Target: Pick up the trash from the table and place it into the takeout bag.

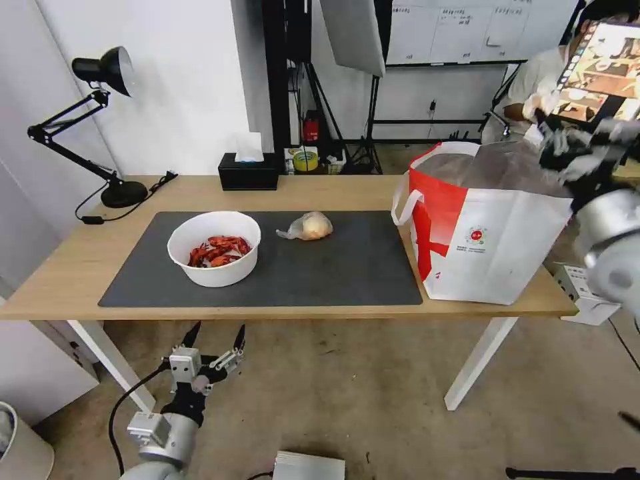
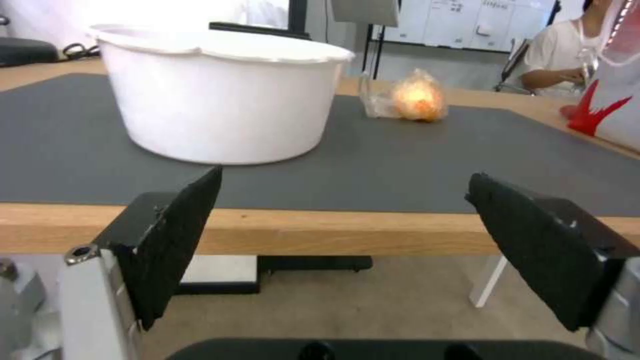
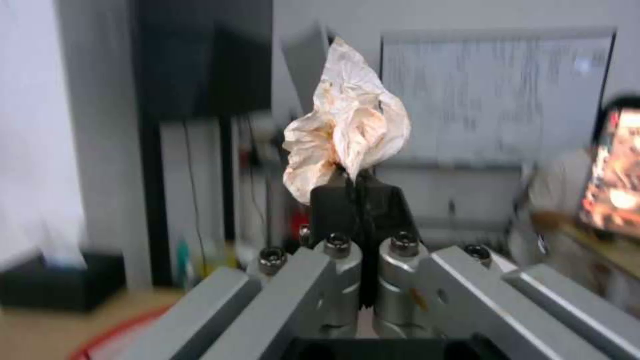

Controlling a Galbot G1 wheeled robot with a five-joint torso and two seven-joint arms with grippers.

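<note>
Left gripper (image 1: 215,337): you have it low in front of the table's near edge, its black fingers (image 2: 177,235) spread wide apart, nothing between them.
Bowl: the round white bowl of red crayfish (image 1: 214,248) sits on the left part of the dark grey rectangular mat (image 1: 347,267).
Bag of scraps: the clear plastic bag with a beige lump (image 1: 308,227) lies near the mat's far edge, just right of the bowl.
Table: the long light-wood table (image 1: 80,260) carries all of this.
Takeout bag: the boxy white tote with red side panels (image 1: 483,227) stands open at your right end (foil lining showing).
Right gripper (image 3: 353,180): raised above the tote's right side, pinched tight on a crumpled, orange-stained white tissue (image 3: 347,130).
</note>
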